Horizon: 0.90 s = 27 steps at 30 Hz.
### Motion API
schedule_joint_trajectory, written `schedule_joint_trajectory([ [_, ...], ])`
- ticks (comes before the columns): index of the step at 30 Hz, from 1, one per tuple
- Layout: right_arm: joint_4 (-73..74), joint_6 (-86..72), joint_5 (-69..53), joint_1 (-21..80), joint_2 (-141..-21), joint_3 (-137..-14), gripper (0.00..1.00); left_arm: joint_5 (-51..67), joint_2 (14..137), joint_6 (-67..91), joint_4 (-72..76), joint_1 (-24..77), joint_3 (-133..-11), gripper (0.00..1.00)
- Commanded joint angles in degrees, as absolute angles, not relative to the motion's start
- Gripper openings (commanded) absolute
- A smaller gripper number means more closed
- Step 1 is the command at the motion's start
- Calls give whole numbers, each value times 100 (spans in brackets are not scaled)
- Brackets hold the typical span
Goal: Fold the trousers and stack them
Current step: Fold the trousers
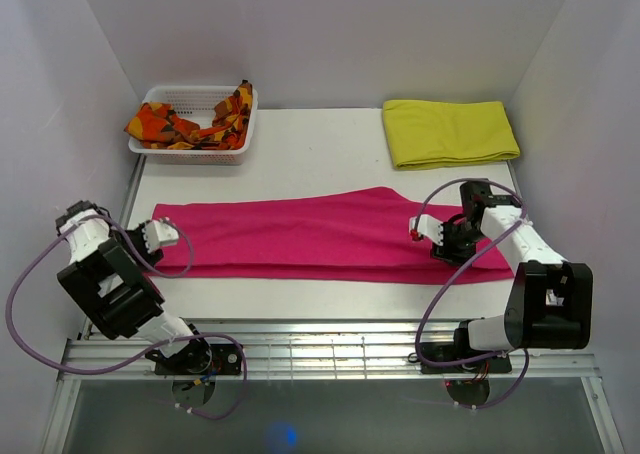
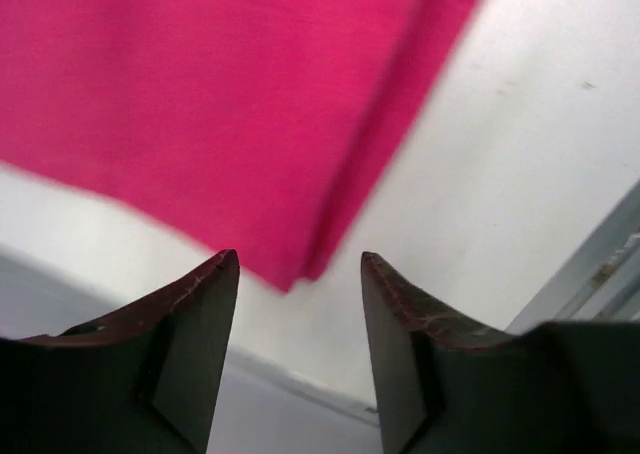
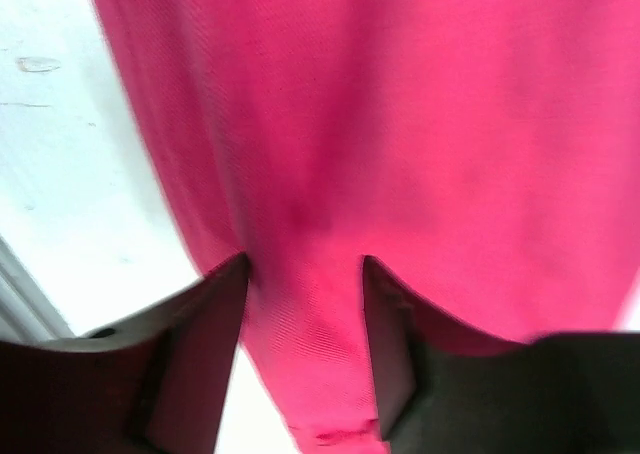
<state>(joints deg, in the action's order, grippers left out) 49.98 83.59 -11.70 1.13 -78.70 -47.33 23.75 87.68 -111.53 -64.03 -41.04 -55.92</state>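
Two grippers, both spread apart, neither clamped on anything. Trousers [image 1: 320, 236] lie flat as one long pink band across the middle of the table [image 1: 300, 159], running left to right. Left gripper [image 1: 178, 236] sits at the band's left end; in its wrist view a cloth corner lies just ahead of the gap between the fingers [image 2: 190, 344]. Right gripper [image 1: 418, 228] is over the wider right end, pink fabric filling its gap; contact unclear. Far left: white basket [image 1: 160, 99] holding patterned cloth [image 1: 170, 129]. Far right: folded yellow cloth [image 1: 450, 132], well apart from the trousers.
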Motion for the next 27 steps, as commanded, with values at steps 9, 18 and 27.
schedule_joint_trajectory([
  [9, 5984, 7191, -2302, -1246, -7899, -6739, 73, 4598, 7472, -8026, -6538, -1147, -6789, 87],
  [18, 6873, 5301, -2321, -3899, -9473, -8182, 69, 2989, 8153, -4405, -3271, 2925, -5906, 75],
  [27, 6460, 4465, -1977, -4544, -10203, -7964, 67, 2197, 9175, -3718, -2365, 4368, -6161, 75],
])
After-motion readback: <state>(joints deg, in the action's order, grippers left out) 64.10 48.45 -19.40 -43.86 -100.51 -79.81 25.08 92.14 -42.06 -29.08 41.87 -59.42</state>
